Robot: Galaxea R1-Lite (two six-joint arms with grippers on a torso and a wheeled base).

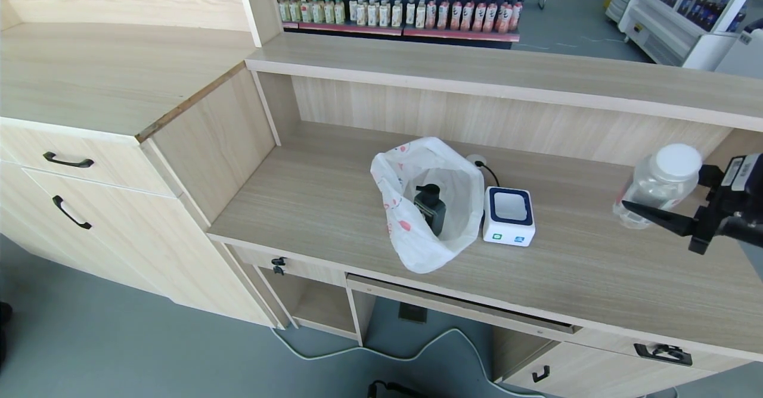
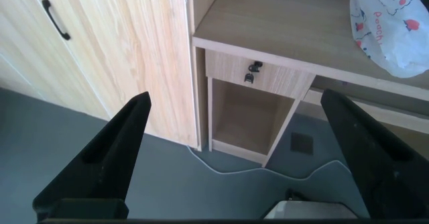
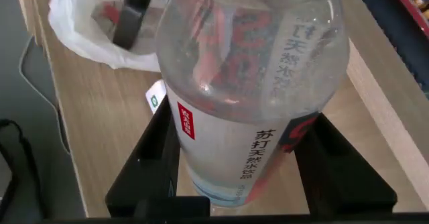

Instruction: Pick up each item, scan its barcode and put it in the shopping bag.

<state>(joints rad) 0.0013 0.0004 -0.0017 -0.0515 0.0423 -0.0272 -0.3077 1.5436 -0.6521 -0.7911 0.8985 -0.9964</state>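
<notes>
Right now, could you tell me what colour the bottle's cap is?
White: the cap of the bottle shows best in the head view.

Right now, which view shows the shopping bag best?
Head view: the whole shopping bag stands open on the counter, a pump bottle inside. The left wrist view catches one side; the right wrist view, part behind the clear bottle.

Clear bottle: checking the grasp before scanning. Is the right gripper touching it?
Touching. The right wrist view shows the clear bottle sitting between the two black fingers of the right gripper, both pressed against its sides.
</notes>
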